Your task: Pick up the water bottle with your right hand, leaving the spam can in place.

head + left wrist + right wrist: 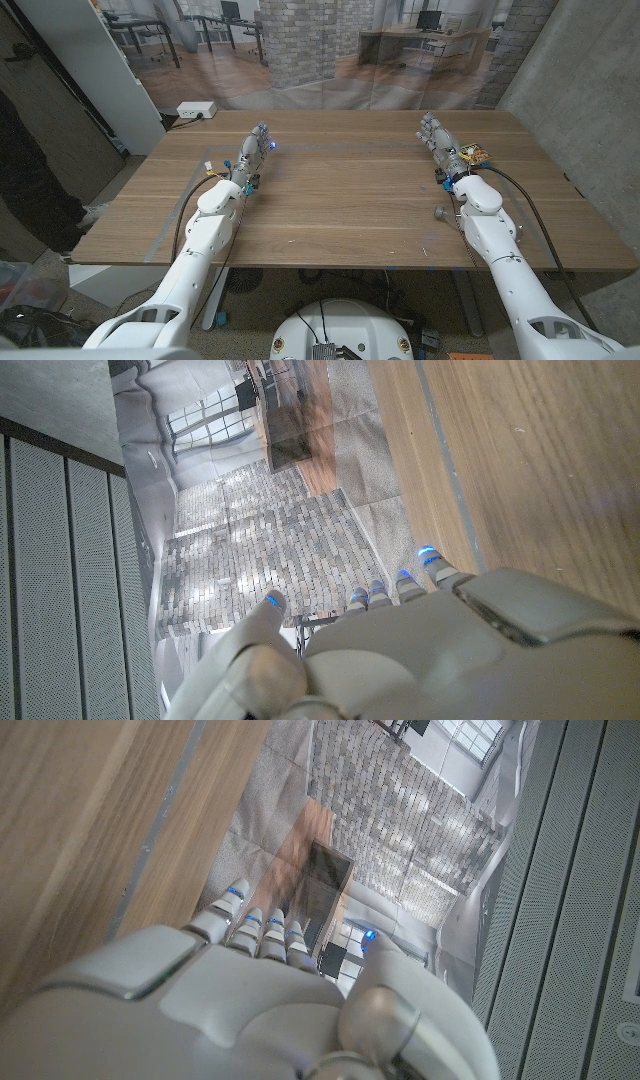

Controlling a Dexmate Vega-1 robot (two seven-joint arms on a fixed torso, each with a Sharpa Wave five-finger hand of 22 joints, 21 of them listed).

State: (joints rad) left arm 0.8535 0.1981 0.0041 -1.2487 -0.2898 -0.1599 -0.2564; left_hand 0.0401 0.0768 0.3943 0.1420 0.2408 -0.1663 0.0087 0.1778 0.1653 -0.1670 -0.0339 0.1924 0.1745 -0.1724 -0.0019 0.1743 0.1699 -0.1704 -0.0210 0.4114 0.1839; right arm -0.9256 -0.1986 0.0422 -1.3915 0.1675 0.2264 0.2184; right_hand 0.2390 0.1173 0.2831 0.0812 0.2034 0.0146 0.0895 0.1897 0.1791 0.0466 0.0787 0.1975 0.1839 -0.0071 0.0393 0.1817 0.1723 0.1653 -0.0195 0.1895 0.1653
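1. The left hand [253,150] was stretched out above the wooden table [340,200], toward its far left part, fingers straight and reaching away from the robot. It held nothing.
2. In the left wrist view the same hand [400,650] stood on its edge, the table running alongside it, its fingertips [428,553] close together in a row and its thumb [262,618] held a little apart. Nothing sat between them.
3. The right hand [440,142] was stretched out the same way toward the far right part of the table, fingers extended and holding nothing.
4. In the right wrist view this hand [250,1010] also stood on edge beside the table, its fingertips [236,893] lined up near each other and the thumb [385,970] set off to one side, with nothing gripped.
5. The two hands were well apart, with bare wood between them.
6. I could not tell where the water bottle or the spam can was; no container stood near either hand.
7. On the right wrist, toward the table's right edge, was a small yellowish item [477,154], too small to identify.
8. Beyond the left hand, a white box [196,110] sat on the table's far left corner.
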